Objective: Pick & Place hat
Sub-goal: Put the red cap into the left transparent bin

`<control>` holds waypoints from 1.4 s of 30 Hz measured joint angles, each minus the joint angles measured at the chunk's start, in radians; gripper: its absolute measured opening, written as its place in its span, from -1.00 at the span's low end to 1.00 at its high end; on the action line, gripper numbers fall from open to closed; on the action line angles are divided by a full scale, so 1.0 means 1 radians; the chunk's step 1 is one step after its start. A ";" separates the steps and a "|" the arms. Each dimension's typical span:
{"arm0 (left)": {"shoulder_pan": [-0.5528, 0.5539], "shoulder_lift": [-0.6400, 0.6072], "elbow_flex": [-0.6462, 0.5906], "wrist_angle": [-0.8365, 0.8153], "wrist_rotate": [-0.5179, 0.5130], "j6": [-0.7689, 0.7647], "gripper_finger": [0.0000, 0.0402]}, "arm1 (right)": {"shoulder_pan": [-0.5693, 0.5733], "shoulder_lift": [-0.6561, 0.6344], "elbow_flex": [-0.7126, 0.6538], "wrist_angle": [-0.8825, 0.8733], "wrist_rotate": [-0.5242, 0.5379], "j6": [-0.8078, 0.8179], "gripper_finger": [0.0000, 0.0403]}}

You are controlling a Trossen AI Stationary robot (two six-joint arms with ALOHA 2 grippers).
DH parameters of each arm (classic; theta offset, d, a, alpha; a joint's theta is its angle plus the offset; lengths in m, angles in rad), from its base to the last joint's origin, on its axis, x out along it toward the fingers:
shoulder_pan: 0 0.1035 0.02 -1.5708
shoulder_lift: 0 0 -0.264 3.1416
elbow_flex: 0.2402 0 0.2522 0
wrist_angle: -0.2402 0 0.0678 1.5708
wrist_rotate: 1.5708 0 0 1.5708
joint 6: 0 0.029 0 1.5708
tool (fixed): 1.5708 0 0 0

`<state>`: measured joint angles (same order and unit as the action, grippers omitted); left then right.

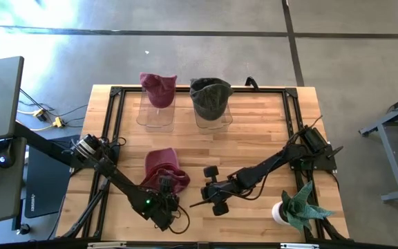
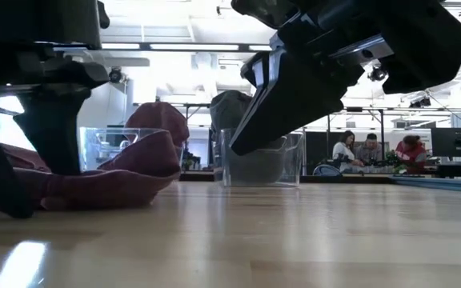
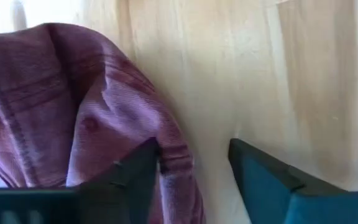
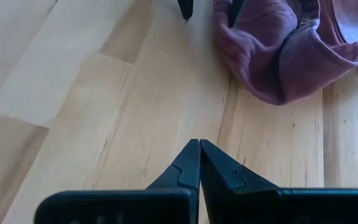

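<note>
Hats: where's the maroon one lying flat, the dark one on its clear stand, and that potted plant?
maroon hat (image 1: 164, 168), high view, crown
dark hat (image 1: 210, 97), high view, crown
potted plant (image 1: 302, 207), high view, leaves

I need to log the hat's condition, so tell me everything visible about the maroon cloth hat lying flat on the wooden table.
The maroon cloth hat looks like soft, faded fabric with stitched seams. It lies crumpled and folded on the wooden table, near the front on the left, not on a clear stand. The left gripper is open at its near edge, one finger against the folded rim, the other over bare wood. The right gripper is shut and apart from it.
</note>
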<state>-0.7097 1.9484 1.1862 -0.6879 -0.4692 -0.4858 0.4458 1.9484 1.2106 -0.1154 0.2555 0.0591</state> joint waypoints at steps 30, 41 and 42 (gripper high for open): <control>0.227 -0.570 0.165 -0.095 0.664 0.542 -0.95 | 0.002 0.000 0.000 -0.031 -0.073 -0.023 -0.98; 0.449 -0.563 0.136 -0.208 0.368 0.595 -0.95 | 0.002 0.000 0.000 -0.041 -0.075 -0.023 -0.97; 0.447 -0.553 0.110 -0.178 0.390 0.596 -0.95 | 0.002 0.000 0.000 -0.045 -0.075 -0.024 -0.98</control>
<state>-0.2632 1.3949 1.2961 -0.8655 -0.0787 0.1101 0.4480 1.9484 1.2106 -0.1605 0.1802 0.0348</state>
